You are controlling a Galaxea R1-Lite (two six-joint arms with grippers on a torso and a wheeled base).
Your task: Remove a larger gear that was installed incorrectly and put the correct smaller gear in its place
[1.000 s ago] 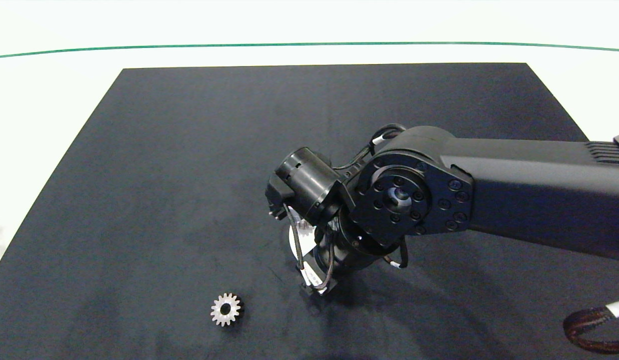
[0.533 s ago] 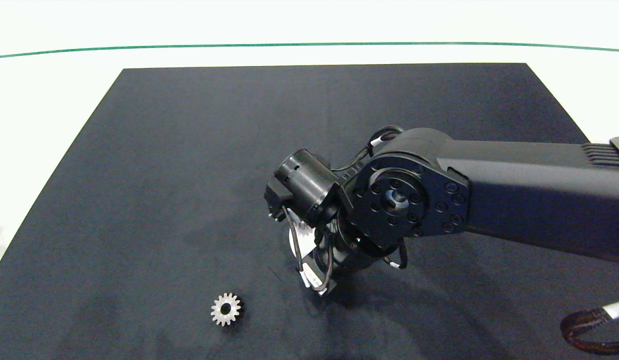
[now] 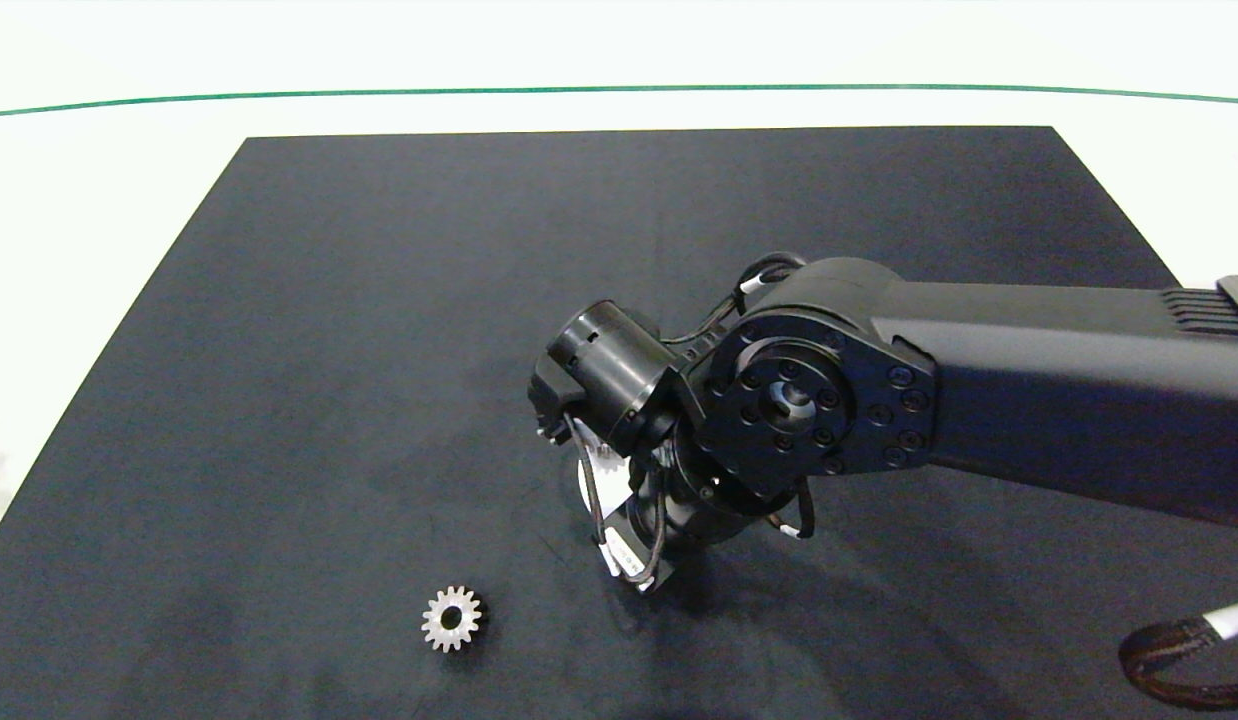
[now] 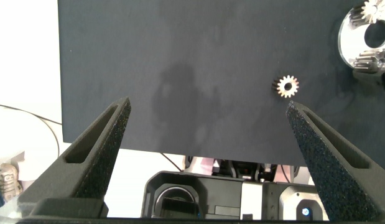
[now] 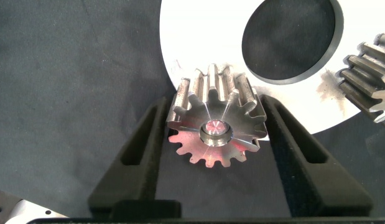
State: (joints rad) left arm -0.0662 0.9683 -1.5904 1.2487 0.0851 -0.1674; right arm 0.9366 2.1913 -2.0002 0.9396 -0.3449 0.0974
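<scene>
The right claw (image 5: 216, 107) stood over the round white plate (image 5: 198, 37). Its two fingers (image 5: 139, 149) pressed against opposite sides of the larger gear (image 5: 242, 140), so it looked clamped on it. That gear sat between the fingers with a pin (image 5: 215, 129) showing through its centre hole, which suggests it was still on its shaft. Another blunt-toothed gear (image 5: 369, 74) sat on the plate just outside one finger, close to the held gear, though whether their teeth meshed I cannot tell.

The smaller gear (image 3: 451, 619), with its pointed star teeth, lay flat on the dark mat (image 3: 379, 300). It was well apart from the right claw, out towards the side from which the left arm would come. In my judgement the removal was just starting and the swap still to come. What remained was to lift the larger gear off the pin, then put the smaller gear on.

The left claw (image 4: 208, 106) hung idle off the mat's edge above the worktop (image 3: 79, 200). Its fingers were wide apart and held nothing, and the smaller gear lay well ahead of it.
</scene>
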